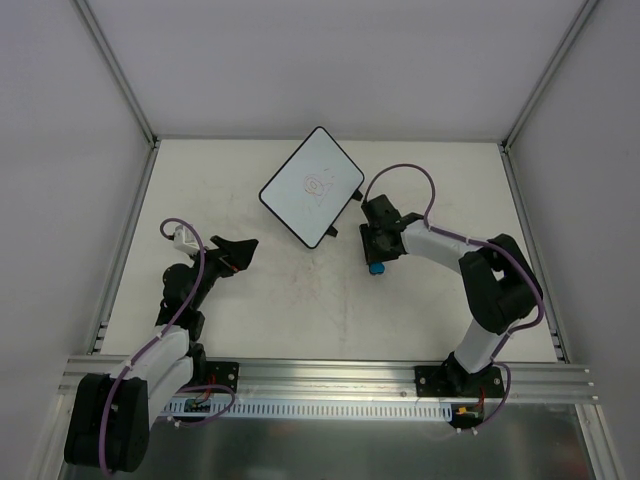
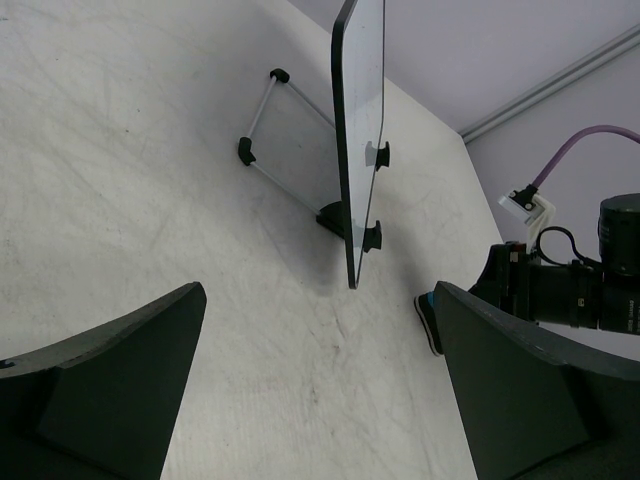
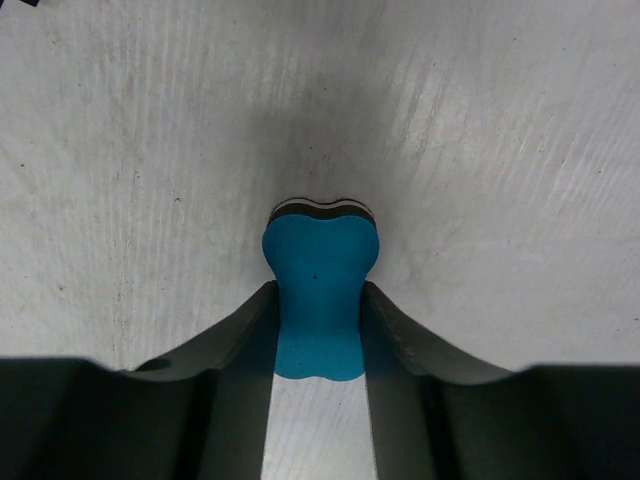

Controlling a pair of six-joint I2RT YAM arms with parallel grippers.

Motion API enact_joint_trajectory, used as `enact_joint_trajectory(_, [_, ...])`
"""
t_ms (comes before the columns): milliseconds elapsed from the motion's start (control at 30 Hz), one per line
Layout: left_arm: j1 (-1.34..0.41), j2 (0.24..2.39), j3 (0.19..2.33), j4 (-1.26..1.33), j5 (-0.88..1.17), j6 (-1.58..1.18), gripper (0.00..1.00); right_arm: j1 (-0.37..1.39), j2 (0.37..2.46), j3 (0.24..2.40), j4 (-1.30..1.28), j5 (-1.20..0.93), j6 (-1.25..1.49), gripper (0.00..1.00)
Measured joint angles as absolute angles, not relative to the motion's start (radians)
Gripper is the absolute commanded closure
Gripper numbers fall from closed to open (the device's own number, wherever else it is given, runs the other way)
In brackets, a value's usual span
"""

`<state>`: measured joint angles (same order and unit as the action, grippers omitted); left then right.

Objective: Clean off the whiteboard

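The whiteboard (image 1: 311, 185) stands tilted on a wire stand at the back middle of the table and bears a faint scribble. In the left wrist view it (image 2: 360, 130) shows edge-on. My right gripper (image 1: 377, 258) is to the right of its near corner, low over the table, shut on the blue eraser (image 3: 319, 300), which is pinched at its waist between both fingers. The eraser also shows in the top view (image 1: 375, 268) and the left wrist view (image 2: 428, 322). My left gripper (image 1: 238, 253) is open and empty, left of the board, pointing toward it.
The board's wire stand (image 2: 265, 130) reaches out behind it. Grey walls and metal rails (image 1: 125, 240) fence the white table (image 1: 300, 310) on three sides. The right arm's purple cable (image 1: 405, 175) loops near the board's right corner.
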<state>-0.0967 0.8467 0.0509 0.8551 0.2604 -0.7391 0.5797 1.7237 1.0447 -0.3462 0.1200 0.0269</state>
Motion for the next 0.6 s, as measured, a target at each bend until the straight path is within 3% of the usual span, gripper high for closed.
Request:
enact_joint_trajectory(167, [-0.097,0.847,0.051,0.855,0.26,-0.739,0.01,0.58,1.727,1.046,-0.347,0.122,0.025,0.77])
enact_joint_trajectory(267, [-0.097,0.847,0.051,0.853,0.259,-0.739,0.01,0.58,1.726,1.046,-0.346,0.123,0.025,0.79])
enact_joint_trajectory(400, [-0.097,0.849,0.051,0.847,0.262,-0.728,0.01,0.58,1.718,1.046,-0.348,0.121,0.025,1.0])
enact_joint_trajectory(600, [-0.097,0.938,0.072,0.908,0.285,-0.694,0.01,0.581,1.645,1.063,-0.363,0.083,0.031,1.0])
